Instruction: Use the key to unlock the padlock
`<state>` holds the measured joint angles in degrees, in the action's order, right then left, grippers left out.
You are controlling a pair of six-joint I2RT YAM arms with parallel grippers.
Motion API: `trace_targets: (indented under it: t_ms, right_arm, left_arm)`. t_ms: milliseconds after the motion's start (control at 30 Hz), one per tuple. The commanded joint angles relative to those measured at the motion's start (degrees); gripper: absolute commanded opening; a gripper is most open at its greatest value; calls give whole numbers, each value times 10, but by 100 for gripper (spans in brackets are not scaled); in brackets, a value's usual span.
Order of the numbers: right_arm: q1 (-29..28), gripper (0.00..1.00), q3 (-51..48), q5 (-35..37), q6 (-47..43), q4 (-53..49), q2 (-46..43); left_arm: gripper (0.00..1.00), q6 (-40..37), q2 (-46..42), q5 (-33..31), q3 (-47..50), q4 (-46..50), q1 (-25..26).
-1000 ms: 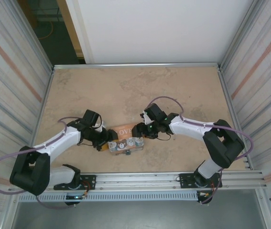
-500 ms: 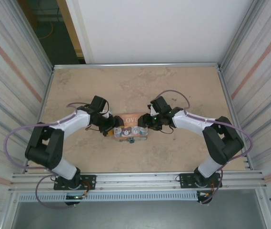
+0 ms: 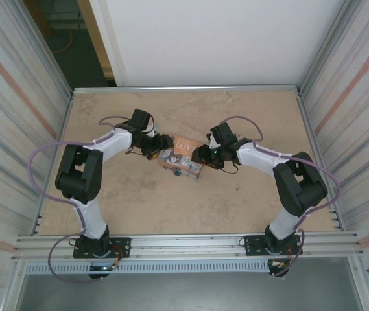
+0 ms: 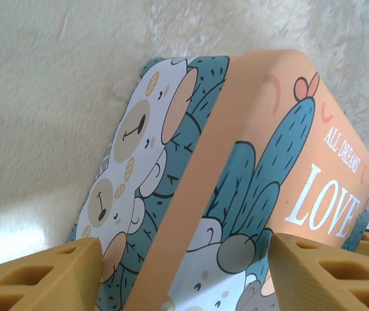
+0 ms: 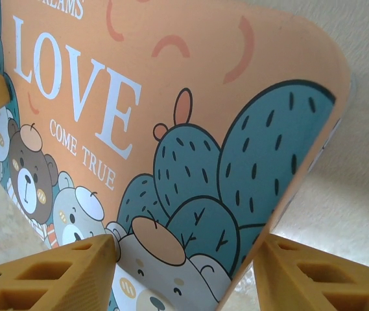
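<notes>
Sandy table (image 3: pixel 236 116) lies under the LOVE tin (image 3: pixel 183 159), and the padlock (image 3: pixel 178 173) seems a tiny speck on its near side. My left hand (image 3: pixel 160 144) and right hand (image 3: pixel 202 154) each squeeze a tin end. I think I'm steadying it; next one hand must free itself for the key.

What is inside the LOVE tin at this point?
Only the outside of the tin shows: an orange lid with white lettering, and sides printed with bears and cacti. The lid sits shut and covers the inside, so any contents cannot be seen.
</notes>
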<state>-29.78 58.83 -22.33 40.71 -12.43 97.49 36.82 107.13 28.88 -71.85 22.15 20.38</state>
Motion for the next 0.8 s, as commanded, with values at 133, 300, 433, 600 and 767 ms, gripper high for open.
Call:
trace_targets:
  t_ms: [133,300,433,600,767]
  right_arm:
    - [5,56,48,-46,-26,48,30]
    - [10,58,44,-30,-26,46,26]
    - [17,65,33,-15,-25,43,10]
    - [27,74,21,16,-31,29,-20]
    - [40,78,14,48,-51,-13,-53]
  left_arm:
    - [69,-14,43,53,-56,-15,13]
    - [72,-17,58,48,-78,-8,11]
    - [74,-23,56,43,-90,0,4]
    - [77,-33,44,35,-103,18,-7]
    - [79,-44,14,20,-97,35,-20]
